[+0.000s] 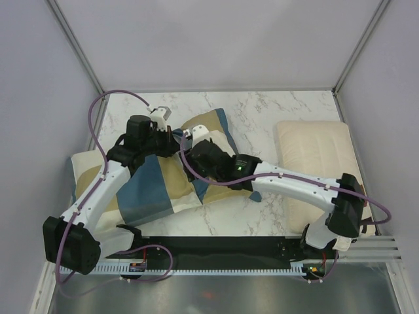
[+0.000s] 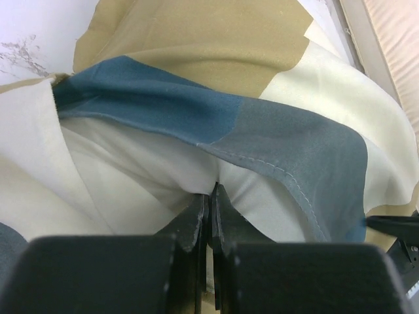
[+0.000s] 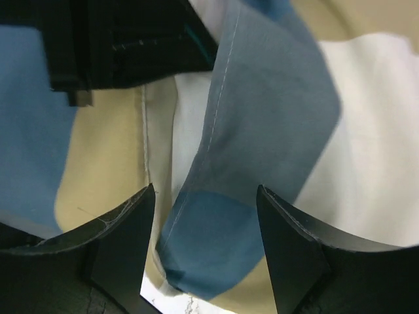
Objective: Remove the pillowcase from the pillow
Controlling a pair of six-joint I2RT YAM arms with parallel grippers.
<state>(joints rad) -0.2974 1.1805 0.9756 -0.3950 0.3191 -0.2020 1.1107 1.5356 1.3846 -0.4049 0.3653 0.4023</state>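
The pillowcase (image 1: 154, 186), in steel blue, tan and cream blocks, lies crumpled on the left half of the marble table, with the pillow mostly hidden inside it. My left gripper (image 1: 171, 136) is over its far middle. In the left wrist view it (image 2: 211, 190) is shut on white pillow fabric (image 2: 163, 170) just under the pillowcase's stitched blue hem (image 2: 281, 144). My right gripper (image 1: 188, 145) is close beside it. In the right wrist view it (image 3: 206, 196) is open, with a blue hem flap of the pillowcase (image 3: 262, 118) hanging between its fingers, not pinched.
A flatter cream pillow (image 1: 314, 163) lies along the right side of the table (image 1: 262, 111). The left gripper's black body (image 3: 118, 39) fills the top left of the right wrist view. Grey walls and frame posts enclose the table on three sides.
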